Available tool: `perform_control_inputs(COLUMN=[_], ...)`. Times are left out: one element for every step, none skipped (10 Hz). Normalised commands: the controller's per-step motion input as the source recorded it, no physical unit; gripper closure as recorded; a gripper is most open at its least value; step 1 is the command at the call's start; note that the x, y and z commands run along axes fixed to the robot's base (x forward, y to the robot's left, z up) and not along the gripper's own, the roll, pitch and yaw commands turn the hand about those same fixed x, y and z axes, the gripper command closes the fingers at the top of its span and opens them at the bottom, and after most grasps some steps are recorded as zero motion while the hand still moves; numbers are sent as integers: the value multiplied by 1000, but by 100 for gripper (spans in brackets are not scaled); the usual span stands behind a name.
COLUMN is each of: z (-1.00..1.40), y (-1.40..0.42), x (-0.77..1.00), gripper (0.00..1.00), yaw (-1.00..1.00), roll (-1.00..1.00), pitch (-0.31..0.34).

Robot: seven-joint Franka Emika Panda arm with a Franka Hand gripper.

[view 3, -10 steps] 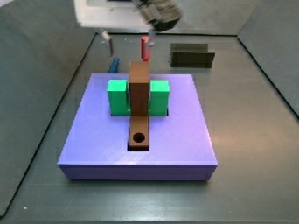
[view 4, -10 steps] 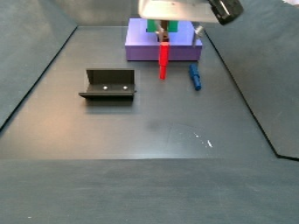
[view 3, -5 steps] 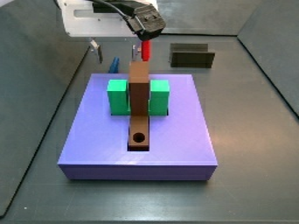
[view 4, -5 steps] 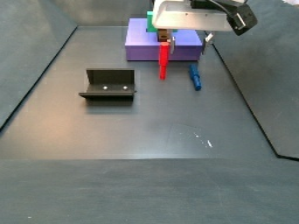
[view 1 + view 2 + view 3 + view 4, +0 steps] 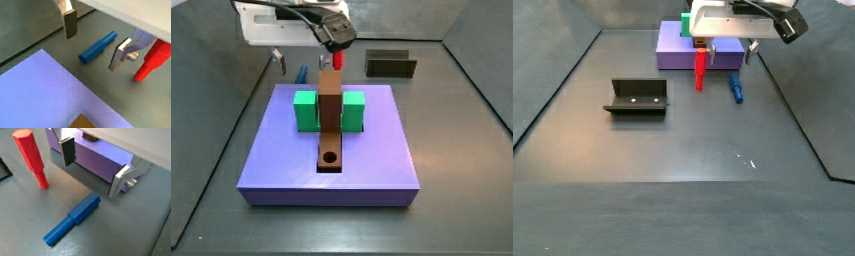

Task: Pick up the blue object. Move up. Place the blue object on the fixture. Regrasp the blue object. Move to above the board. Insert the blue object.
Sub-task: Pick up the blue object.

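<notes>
Compared with half a second earlier, the gripper (image 5: 731, 47) is seen a little lower in both side views, and a full second earlier it hung higher still and more to one side; the pieces on the floor have not been moved. The gripper (image 5: 289, 55) is now held low over the floor just behind the board (image 5: 329, 160), beside the board's far edge.

In both wrist views the fingers (image 5: 67, 151) are spread wide, and nothing is gripped between them. The blue object (image 5: 72, 219) is seen lying flat on the dark floor, apart from both fingers (no contact is visible with either plate). In a wrist view the blue object (image 5: 97, 47) lies in the open gap between the two fingers (image 5: 69, 24), slanted across it, with its thinner end nearer the bolted finger. The red peg (image 5: 32, 158) stands upright just outside the gap, near the blue object (image 5: 738, 90) but not touching it; the red peg (image 5: 151, 60) is seen beside the bolted finger.

The board (image 5: 681, 58) carries the green block (image 5: 306, 110) and the brown bar (image 5: 331, 122). The fixture (image 5: 636, 97) stands well apart from the gripper, on the open floor.
</notes>
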Motion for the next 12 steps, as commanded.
perform_control_inputs(z=[-246,-266,-260,-231,-186,-169,-123,-86,-77,-63,-63,-117], y=[106,100,91,60,23,0,0,0,0,0,0,0], x=[-3,0,-14,-17,0,-23,0,0,0,0,0,0], gripper=[0,0,0,0,0,0,0,0,0,0,0,0], yaw=[0,14,0,0,0,0,0,0,0,0,0,0], roll=[100,99,73,64,94,93,79,84,83,74,60,67], pitch=[-43,-66,-76,-80,-69,-70,-61,-47,-34,-33,-34,-49])
